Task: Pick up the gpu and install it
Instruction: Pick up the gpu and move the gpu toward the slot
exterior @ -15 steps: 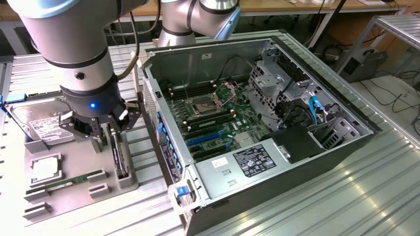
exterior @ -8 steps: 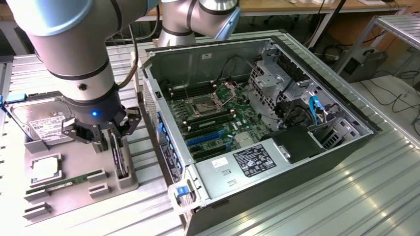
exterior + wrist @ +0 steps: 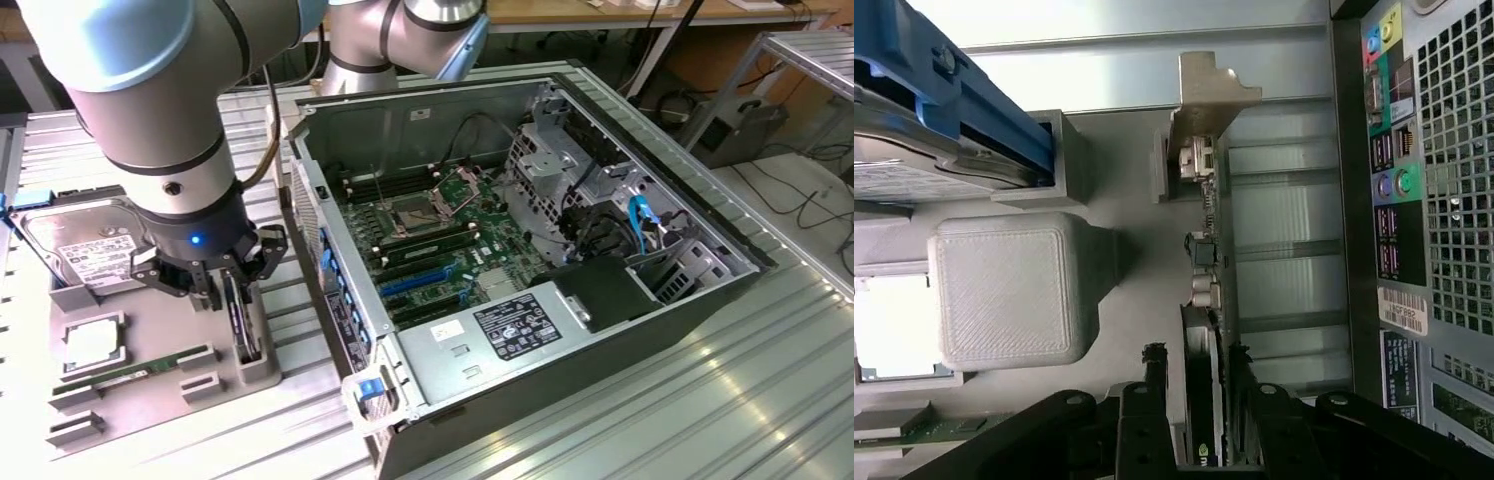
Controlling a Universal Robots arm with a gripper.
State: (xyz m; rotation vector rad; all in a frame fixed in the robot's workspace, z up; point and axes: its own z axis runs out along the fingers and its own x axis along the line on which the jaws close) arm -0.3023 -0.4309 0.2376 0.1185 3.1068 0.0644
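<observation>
1. Computer case (image 3: 400, 125): side panel off, lying open across the middle and the exterior view's right. The motherboard (image 3: 441, 240) is exposed, with blue expansion slots (image 3: 414, 285) near its lower edge. The wrist view gives the perforated rear panel (image 3: 1444, 150) with coloured ports, a face the exterior view shows at a steep slant.

2. Robot arm (image 3: 147, 90): grey, at the exterior view's left, reaching straight down beside the case.

3. Grey parts tray (image 3: 160, 330): on the ribbed table beside the case, with moulded holders. The wrist view shows its bare floor (image 3: 1134, 330) and a rounded block (image 3: 1009, 290).

4. Hard drive (image 3: 91, 252): silver and labelled, at the tray's far end; in the wrist view it sits in a blue rail (image 3: 914, 175).

5. gpu (image 3: 244, 318): dark card standing on edge in the tray slot nearest the case. The wrist view sees it edge-on (image 3: 1206, 270), its silver bracket (image 3: 1209, 95) at the end away from the tool.

6. Gripper (image 3: 224, 290): lowered over the gpu's near end (image 3: 1199, 395). It is released, the jaws parted a little wider than the card. One of the fingers (image 3: 1154, 390) stands on each side, with a thin strip of tray showing between card and finger.

7. Processor (image 3: 91, 343): flat in the tray.

8. Green RAM stick (image 3: 127, 374): on edge beside the processor.
</observation>
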